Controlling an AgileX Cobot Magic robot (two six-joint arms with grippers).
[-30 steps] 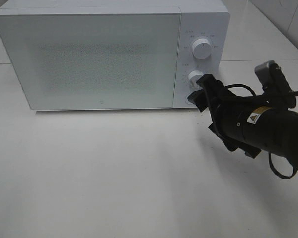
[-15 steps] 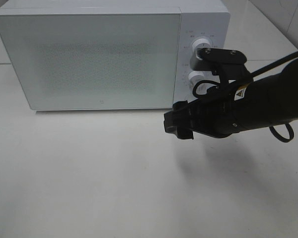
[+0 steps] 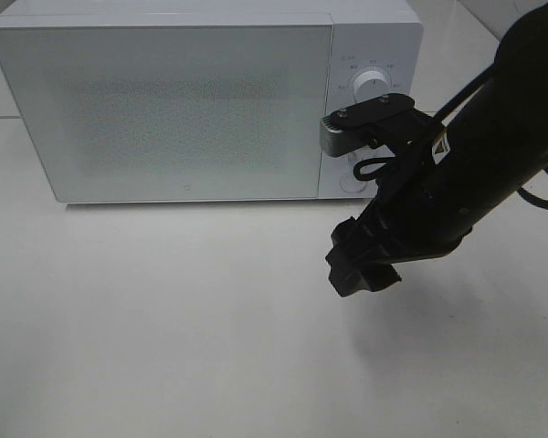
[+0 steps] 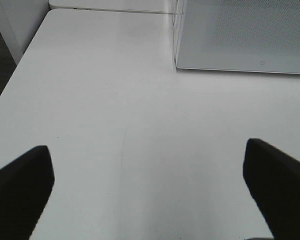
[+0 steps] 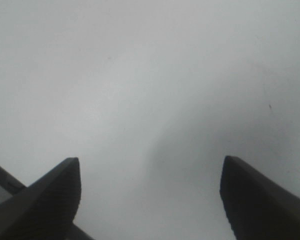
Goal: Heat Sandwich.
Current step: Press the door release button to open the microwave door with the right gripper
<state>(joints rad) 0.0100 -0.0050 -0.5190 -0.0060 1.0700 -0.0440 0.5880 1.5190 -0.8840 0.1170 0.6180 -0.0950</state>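
The sandwich is out of view in every frame. A white microwave [image 3: 164, 109] stands at the back of the table with its door shut; one corner of it shows in the left wrist view [image 4: 240, 35]. In front of its control panel my right gripper [image 3: 358, 269] points down at the bare tabletop, open, and the right wrist view shows only table between the spread fingers [image 5: 150, 170]. My left gripper [image 4: 147, 160] is wide open over bare table, left of the microwave, holding nothing. The high view does not show the left arm.
The white table [image 3: 164, 319] spreads out in front of the microwave. The upper dial [image 3: 373, 84] shows above my right arm, which hides the lower dial. The table's left edge and dark floor [image 4: 0, 65] appear in the left wrist view.
My right arm left the lower dial, swung left across the control panel, then tipped its gripper down toward the table. The left gripper has not changed.
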